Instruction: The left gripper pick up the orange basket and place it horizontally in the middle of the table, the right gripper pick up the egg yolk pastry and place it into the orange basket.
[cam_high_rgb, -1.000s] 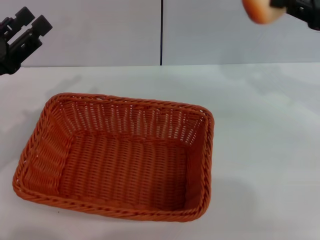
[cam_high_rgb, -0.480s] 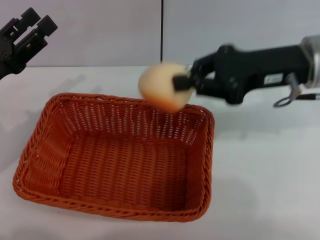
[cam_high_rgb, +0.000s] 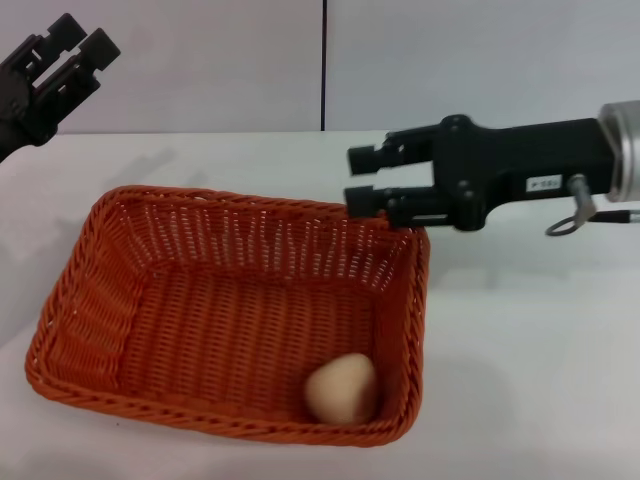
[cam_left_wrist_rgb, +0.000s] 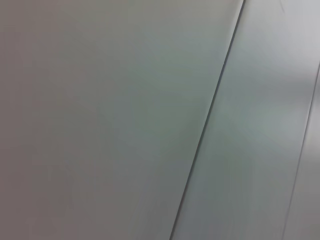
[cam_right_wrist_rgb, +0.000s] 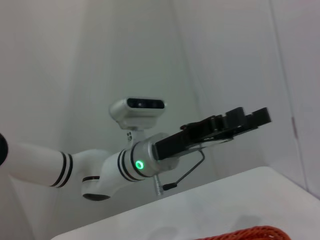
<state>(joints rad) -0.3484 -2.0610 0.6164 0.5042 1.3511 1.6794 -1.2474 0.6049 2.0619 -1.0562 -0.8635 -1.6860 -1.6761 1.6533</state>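
Right gripper (cam_high_rgb: 362, 184) jaws spread and empty, hovering over the basket (cam_high_rgb: 230, 312) rim at 1 o'clock, pastry (cam_high_rgb: 342, 388) lying inside the basket at 5 o'clock, left gripper (cam_high_rgb: 72, 44) jaws apart, parked high at table's (cam_high_rgb: 530, 340) 10 o'clock.

We note that the orange basket (cam_high_rgb: 240, 320) is woven wicker-style work, with a braided rim and open-weave, ribbed sides of rough texture. The egg yolk pastry (cam_high_rgb: 342, 388) lying in it shows a smooth, matt, pale skin. The table (cam_high_rgb: 530, 340) is a plain white surface of smooth, low-sheen finish. The right gripper (cam_high_rgb: 362, 182) is matt black, probably plastic, and behind it we see a silver, metallic-looking cuff (cam_high_rgb: 620, 150). The left gripper (cam_high_rgb: 62, 62) is likewise matt black.
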